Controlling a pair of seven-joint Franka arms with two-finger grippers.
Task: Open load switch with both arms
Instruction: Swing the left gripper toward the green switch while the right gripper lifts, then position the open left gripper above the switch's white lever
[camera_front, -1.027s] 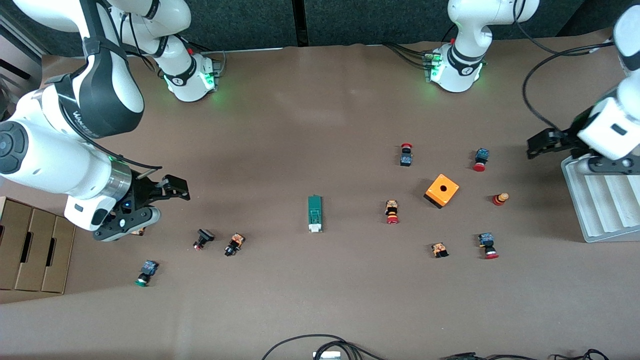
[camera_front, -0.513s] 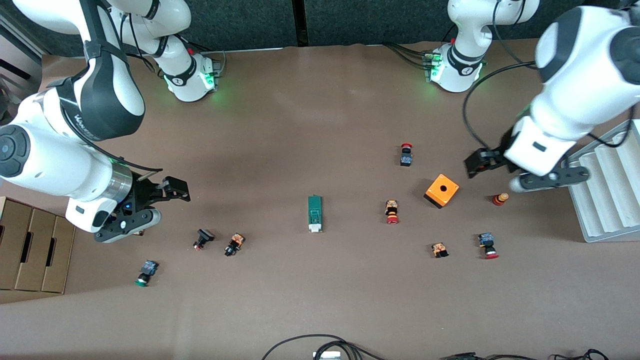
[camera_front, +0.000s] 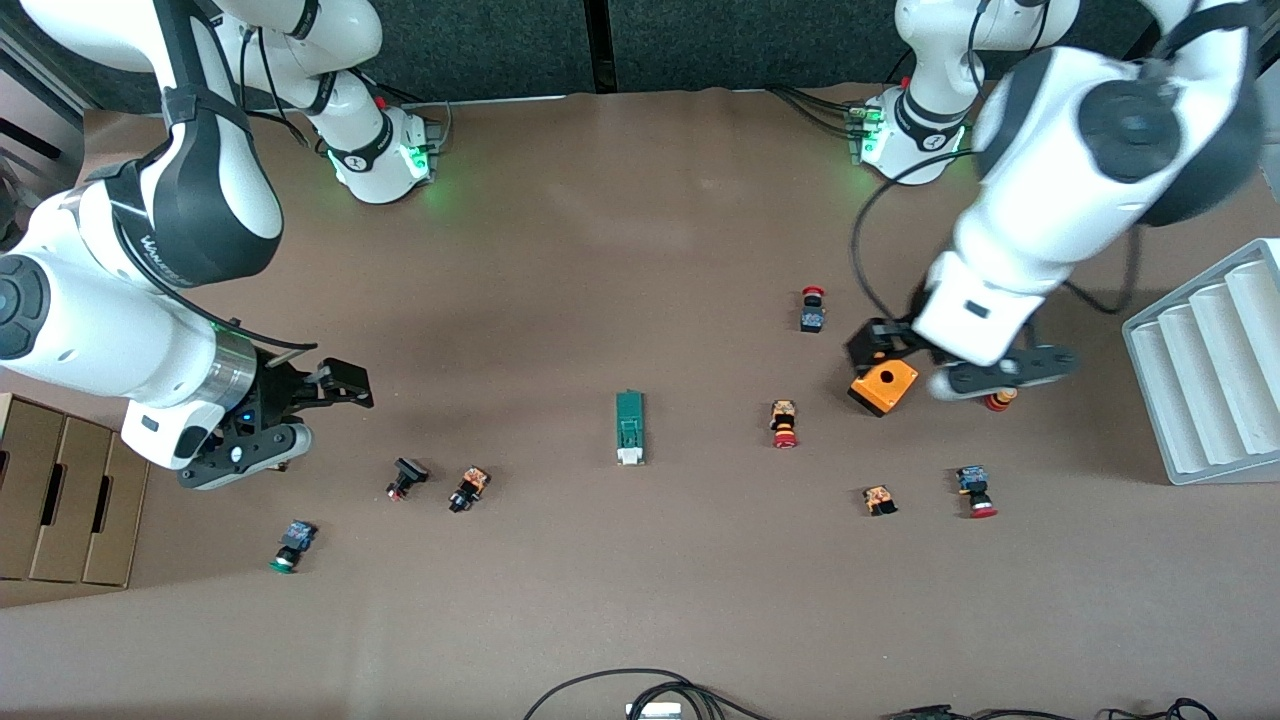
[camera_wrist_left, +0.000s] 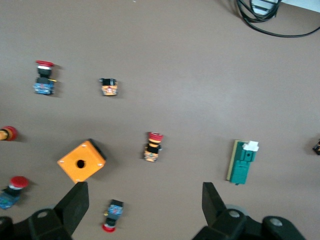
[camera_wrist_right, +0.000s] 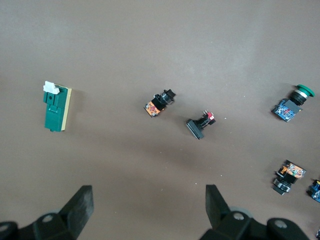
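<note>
Load switch (camera_front: 630, 428) lay flat on the brown tabletop (camera_front: 640, 600), just below centre of the front frame, long axis running up-down in that frame, white piece at the end nearer the front camera. Nothing touched it. In the left wrist view it (camera_wrist_left: 242, 161) sat at mid-right of frame; in the right wrist view (camera_wrist_right: 55, 106) at mid-left.

Toward the right arm's end: a black-capped button (camera_front: 405, 477) and a small orange-bodied button (camera_front: 468, 488) side by side, lower left of centre in the front frame, both slightly nearer the camera than the switch. A green-capped button (camera_front: 291, 545) lay lower still.

Toward the left arm's end: a red-capped button (camera_front: 783, 423) roughly level with the switch, an orange cube with a hole (camera_front: 884, 386) to the right of centre, another red-capped button (camera_front: 812, 309) above it in frame, and two more small parts (camera_front: 879, 499) (camera_front: 975, 491) lower right.

Left claw (camera_front: 905, 365) hung over the orange cube, fingers (camera_wrist_left: 75, 206) spread wide, holding nothing. Right claw (camera_front: 300, 415) hung over bare tabletop at mid-left of the front frame, fingers (camera_wrist_right: 80, 206) likewise spread wide and empty.

Cardboard boxes (camera_front: 60, 495) at the left edge; a grey ribbed tray (camera_front: 1215, 370) at the right edge.
</note>
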